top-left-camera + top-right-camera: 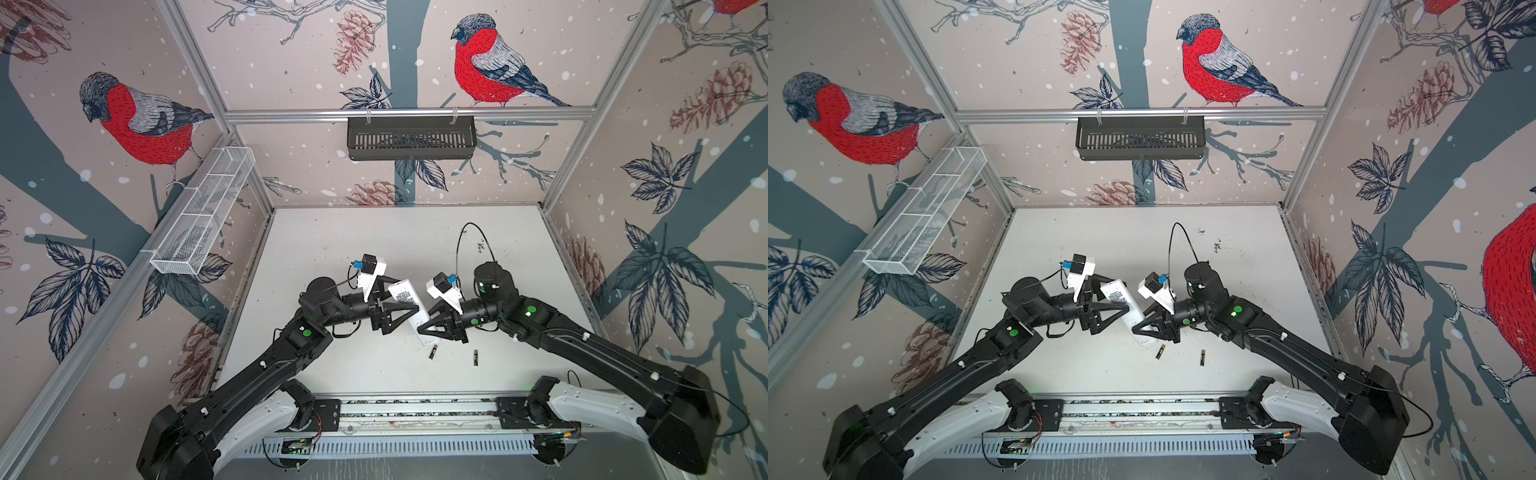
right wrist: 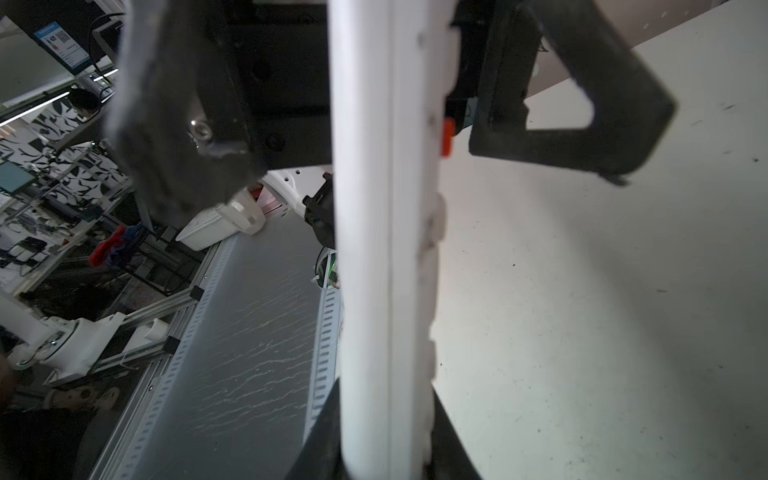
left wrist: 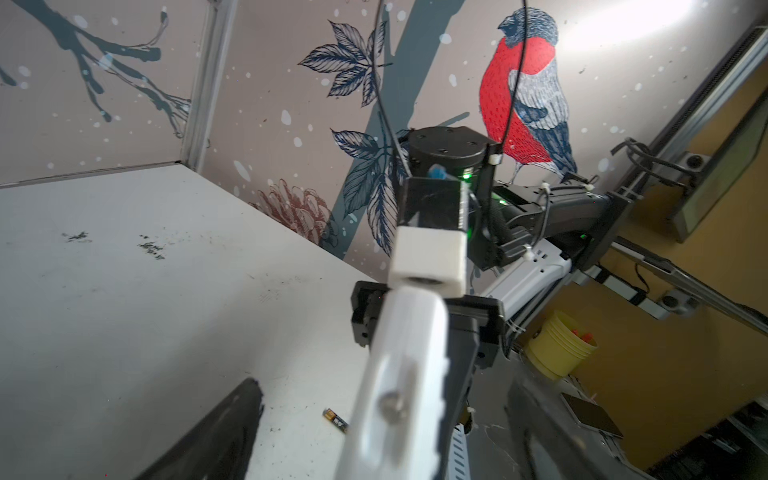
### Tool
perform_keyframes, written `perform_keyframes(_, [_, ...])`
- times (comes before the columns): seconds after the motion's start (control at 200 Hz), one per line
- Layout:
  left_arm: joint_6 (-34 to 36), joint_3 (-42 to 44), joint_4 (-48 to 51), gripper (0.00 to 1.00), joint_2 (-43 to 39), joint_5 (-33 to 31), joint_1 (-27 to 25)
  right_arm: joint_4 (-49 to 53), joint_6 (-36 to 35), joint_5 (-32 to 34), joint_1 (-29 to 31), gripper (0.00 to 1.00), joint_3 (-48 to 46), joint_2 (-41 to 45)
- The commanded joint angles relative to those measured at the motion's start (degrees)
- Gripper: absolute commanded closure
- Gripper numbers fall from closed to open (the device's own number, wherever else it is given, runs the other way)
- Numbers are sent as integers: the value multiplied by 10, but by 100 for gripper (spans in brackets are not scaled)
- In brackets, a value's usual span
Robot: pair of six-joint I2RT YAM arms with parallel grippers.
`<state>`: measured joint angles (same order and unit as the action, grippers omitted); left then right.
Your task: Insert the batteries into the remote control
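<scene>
right gripper (image 1: pixel 424 329): clamped on remote control (image 1: pixel 409 301), near end
left gripper (image 1: pixel 404 294): jaws wide, straddling the far half, no contact
remote axis: slants near-to-far between both grippers
batteries (image 1: pixel 433 352): both loose on table (image 1: pixel 374 249), just near-side of right gripper; right arm nearer

1. A white table (image 1: pixel 353 249) fills the floor of the cell, and dark smudges (image 3: pixel 151 248) mark it towards the back.
2. A white wire-mesh basket (image 1: pixel 203 216), split into compartments, hangs on the left wall rail.
3. A black slotted basket (image 1: pixel 411 139) hangs from the aluminium rail (image 1: pixel 291 114) across the back wall.
4. The wallpaper shows red-breasted birds (image 1: pixel 486 62), pine cones (image 1: pixel 353 41) and dark leaves.
5. A grey slotted cable duct (image 1: pixel 415 449) runs along the front edge.
6. Outside the cell, the left wrist view shows a yellow bucket (image 3: pixel 557 347).
</scene>
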<state>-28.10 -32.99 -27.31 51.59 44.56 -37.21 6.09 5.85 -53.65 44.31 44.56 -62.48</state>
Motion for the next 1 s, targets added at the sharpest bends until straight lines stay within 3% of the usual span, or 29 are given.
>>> perform_keyframes(0.0, [-2,0,-41,19,-1,39,0,-8,-5,-59,-1,74,6,-10])
perform_keyframes(0.19, [6,-2,-19,49,-6,31,-1,-6,-3,-76,-11,72,12,-18])
perform_keyframes(0.305, [9,-5,-9,72,-4,22,-1,-8,-3,-75,-13,70,13,-18])
perform_keyframes(0.43, [17,-9,6,82,-4,2,-1,-8,-2,-70,-14,66,12,-19])
perform_keyframes(0.525, [24,-12,27,95,-7,-32,-1,-11,1,-61,-15,58,10,-19])
perform_keyframes(0.58, [30,-12,40,99,-11,-55,-1,-12,7,-43,-17,39,8,-18])
perform_keyframes(0.62, [33,-12,53,100,-14,-80,0,-16,12,-27,-20,26,7,-15])
perform_keyframes(0.65, [36,-12,64,100,-17,-101,0,-24,22,-12,-22,3,3,-11])
perform_keyframes(0.66, [36,-11,67,100,-18,-109,0,-30,28,-3,-22,0,2,-10])
perform_keyframes(0.82, [22,17,88,100,-50,-222,6,-121,175,120,-60,1,-38,0])
perform_keyframes(0.996, [-8,66,58,100,-60,-283,13,-151,245,165,-98,0,-45,-41])
